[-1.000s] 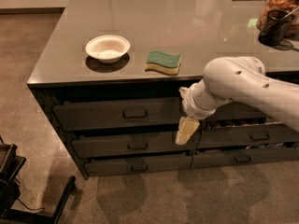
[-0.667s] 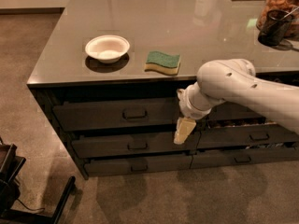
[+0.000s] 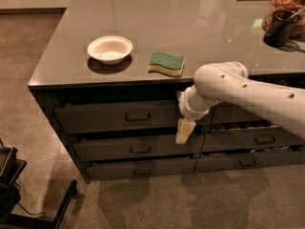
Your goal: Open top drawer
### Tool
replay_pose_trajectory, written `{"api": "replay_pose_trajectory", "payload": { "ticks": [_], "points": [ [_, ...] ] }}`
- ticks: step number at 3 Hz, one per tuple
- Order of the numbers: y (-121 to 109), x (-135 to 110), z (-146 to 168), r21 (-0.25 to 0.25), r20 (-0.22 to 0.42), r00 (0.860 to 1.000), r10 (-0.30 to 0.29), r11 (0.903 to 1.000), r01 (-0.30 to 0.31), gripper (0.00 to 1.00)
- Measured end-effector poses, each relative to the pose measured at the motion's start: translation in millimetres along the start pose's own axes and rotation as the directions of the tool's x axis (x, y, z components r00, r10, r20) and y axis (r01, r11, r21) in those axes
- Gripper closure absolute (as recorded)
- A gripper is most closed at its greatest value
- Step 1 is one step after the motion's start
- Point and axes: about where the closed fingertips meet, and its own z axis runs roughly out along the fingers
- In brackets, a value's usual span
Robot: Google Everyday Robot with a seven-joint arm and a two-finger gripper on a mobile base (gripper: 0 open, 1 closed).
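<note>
The bowl sits on the bench near its front left corner, the sponge just right of it by the front edge. Under that edge lies the top drawer (two more drawers stacked below it), and the gripper hangs before its right end, right of its handle and below the sponge.

End effector leftward across top drawer
</note>
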Motion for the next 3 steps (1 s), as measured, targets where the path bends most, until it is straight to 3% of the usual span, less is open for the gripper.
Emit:
{"api": "replay_pose_trajectory", "payload": {
  "ticks": [3],
  "points": [
    [-22,0,45,-0.073,0.036,0.999,-0.019,0.9971,0.022,0.0]
  ]
}}
